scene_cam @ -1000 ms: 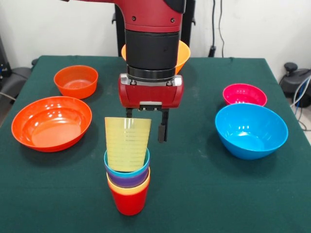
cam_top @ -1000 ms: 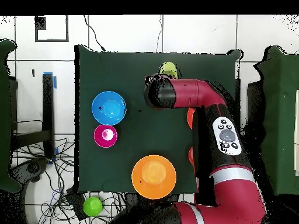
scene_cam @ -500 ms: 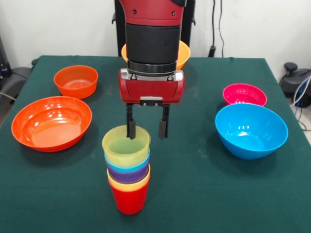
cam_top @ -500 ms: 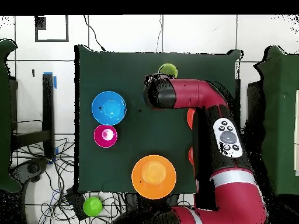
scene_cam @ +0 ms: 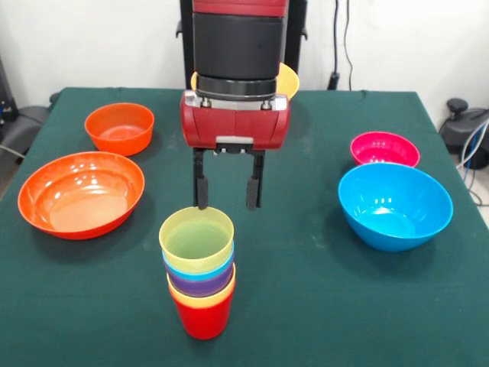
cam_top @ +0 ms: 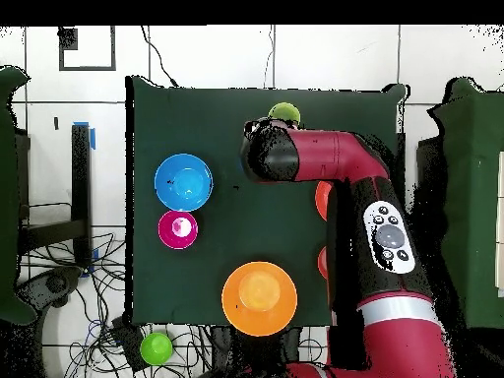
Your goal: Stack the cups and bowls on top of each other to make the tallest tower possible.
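Observation:
A tower of nested cups stands near the front of the table, with a red cup as its base. Above it sit yellow-orange, purple and blue cups, and a pale yellow cup is on top, upright. My gripper hangs open just above and behind that top cup's rim, holding nothing. In the overhead view only the top cup peeks out beside the arm. The bowls lie apart: small orange, wide shallow orange, magenta, large blue, and large yellow-orange behind the arm.
From above, the blue bowl, the magenta bowl and the yellow-orange bowl sit on the green table. The arm covers most of both orange bowls. A green round object lies off the table among cables.
The pale yellow cup, tilted in the stack a second ago, now sits upright in it. The gripper has risen slightly.

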### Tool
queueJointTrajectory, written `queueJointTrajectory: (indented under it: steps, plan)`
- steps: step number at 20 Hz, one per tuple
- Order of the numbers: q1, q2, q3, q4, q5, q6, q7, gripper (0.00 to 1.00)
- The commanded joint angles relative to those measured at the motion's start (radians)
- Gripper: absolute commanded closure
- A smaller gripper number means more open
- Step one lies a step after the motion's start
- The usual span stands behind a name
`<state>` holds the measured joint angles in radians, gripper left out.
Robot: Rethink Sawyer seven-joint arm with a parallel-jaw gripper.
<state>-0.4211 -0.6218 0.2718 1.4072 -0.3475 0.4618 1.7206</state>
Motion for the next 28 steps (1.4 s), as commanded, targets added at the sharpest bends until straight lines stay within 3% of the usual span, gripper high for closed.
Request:
queueJointTrajectory:
  steps: [1,6,10,19,28]
  plan:
    - [0.006,0.010,0.065,0.052,-0.020,0.046,-0.031,0.00]
    - [0.010,0.001,0.058,0.056,-0.016,0.061,-0.023,0.00]
    - [0.034,-0.005,0.041,0.057,0.038,0.194,0.008,0.00]
    - [0.061,-0.028,0.029,0.157,0.087,0.140,0.087,0.00]
    - [0.085,-0.050,0.011,0.190,0.118,0.181,0.074,0.00]
